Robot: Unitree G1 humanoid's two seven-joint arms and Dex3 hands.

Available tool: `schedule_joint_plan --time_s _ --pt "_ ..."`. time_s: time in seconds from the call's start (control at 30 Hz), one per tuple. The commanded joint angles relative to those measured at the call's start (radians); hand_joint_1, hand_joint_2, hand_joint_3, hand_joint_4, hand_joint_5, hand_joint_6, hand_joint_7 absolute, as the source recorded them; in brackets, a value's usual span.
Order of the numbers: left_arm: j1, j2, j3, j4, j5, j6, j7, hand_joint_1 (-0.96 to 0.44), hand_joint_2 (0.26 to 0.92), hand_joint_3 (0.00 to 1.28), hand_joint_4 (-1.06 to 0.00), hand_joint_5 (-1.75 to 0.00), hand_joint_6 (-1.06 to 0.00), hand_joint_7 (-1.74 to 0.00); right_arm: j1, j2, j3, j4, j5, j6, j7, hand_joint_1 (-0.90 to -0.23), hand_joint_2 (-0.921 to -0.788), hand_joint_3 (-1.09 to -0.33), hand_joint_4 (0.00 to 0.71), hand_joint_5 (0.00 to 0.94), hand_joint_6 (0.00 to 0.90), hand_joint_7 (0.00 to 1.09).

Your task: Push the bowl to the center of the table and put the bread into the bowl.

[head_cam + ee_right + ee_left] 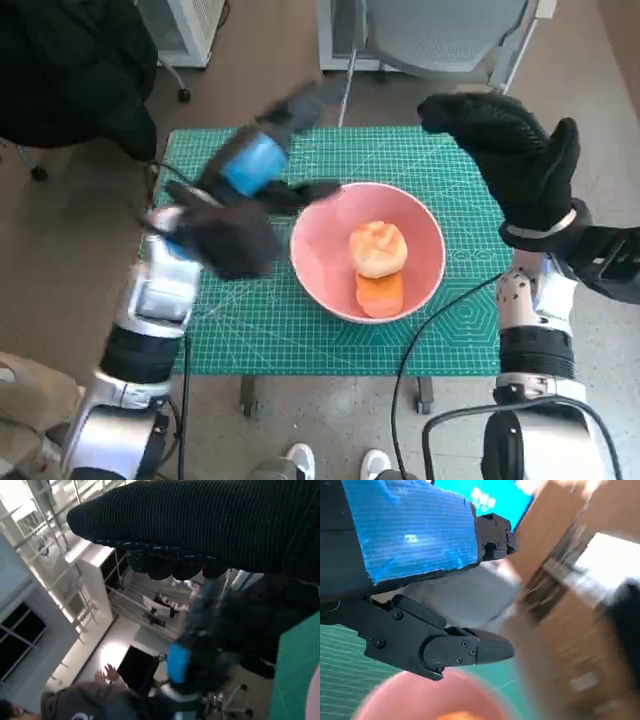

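- Plainly, the left hand (240,215) is raised over the green cutting mat (250,320), at about ten o'clock from the pink bowl (322,262); it is motion-blurred in the head view.
- Nothing sits between its fingers (470,650) in the left wrist view: the black fingers are spread and bare, apart from the bowl rim (420,695) below them.
- Blue tape (410,535) covers the back of that hand.
- At about one o'clock from the bowl, the right hand (510,155) in its black knitted glove is lifted above the table's far right corner, its fingers spread and holding nothing.
- From the right wrist view the glove (210,525) is a dark band, with the blurred left hand (192,665) beyond it and a person (95,700) in the background.
- Near the middle of the table (460,330) stands the bowl, and the bread (378,248), a round pale bun, lies inside it.
- Just at six o'clock from the bread, an orange piece (380,293) also lies in the bowl, touching it.
- Fine grid lines and markings cover the mat, but any writing is too small to read.
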Motion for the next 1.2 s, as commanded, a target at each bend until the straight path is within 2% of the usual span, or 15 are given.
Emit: schedule_joint_plan --time_s 0.03,0.27,0.33,0.47,0.7,0.77,0.9,1.2 --pt "0.047 -0.060 0.145 -0.055 -0.266 -0.071 -0.032 -0.71 0.921 0.52 -0.01 0.00 -0.13 -0.13 -0.003 0.016 0.034 -0.028 -0.097 -0.009 -0.130 -0.671 -0.921 -0.657 0.197 0.001 0.267 0.01" --pt "0.083 -0.053 0.193 -0.166 -0.387 -0.005 -0.039 -0.68 0.921 0.54 -0.02 -0.01 -0.13 -0.13 -0.003 0.024 0.069 -0.110 -0.160 0.002 -0.232 -0.665 -0.921 -0.674 0.181 0.000 0.258 0.00" --pt "0.089 -0.045 0.197 -0.185 -0.399 0.004 -0.038 -0.67 0.921 0.55 -0.02 -0.01 -0.13 -0.13 -0.004 0.023 0.078 -0.126 -0.170 0.005 -0.247 -0.664 -0.921 -0.680 0.179 0.000 0.257 0.00" --pt "0.100 -0.022 0.200 -0.215 -0.399 0.013 -0.042 -0.70 0.921 0.54 -0.03 -0.01 -0.12 -0.14 -0.018 0.015 0.095 -0.139 -0.171 0.012 -0.246 -0.660 -0.921 -0.692 0.170 0.000 0.247 0.00" --pt "0.130 -0.003 0.209 -0.232 -0.378 -0.040 -0.035 -0.73 0.921 0.54 -0.04 -0.01 -0.11 -0.15 -0.042 0.012 0.114 -0.150 -0.162 0.038 -0.233 -0.653 -0.921 -0.693 0.147 0.000 0.237 0.00" --pt "0.136 -0.007 0.212 -0.229 -0.371 -0.066 -0.025 -0.73 0.921 0.54 -0.05 -0.01 -0.06 -0.24 -0.047 0.010 0.120 -0.154 -0.171 0.040 -0.239 -0.655 -0.921 -0.692 0.144 0.000 0.234 0.00" --pt "0.141 -0.012 0.216 -0.220 -0.367 -0.106 -0.018 -0.72 0.921 0.54 -0.05 0.00 -0.01 -0.35 -0.046 0.009 0.127 -0.160 -0.171 0.042 -0.241 -0.663 -0.921 -0.691 0.138 0.000 0.229 0.00" --pt "0.139 -0.021 0.220 -0.188 -0.380 -0.146 -0.003 -0.68 0.921 0.58 -0.06 0.00 0.00 -0.41 -0.042 0.013 0.129 -0.150 -0.165 0.037 -0.235 -0.665 -0.921 -0.687 0.139 0.001 0.219 0.00"
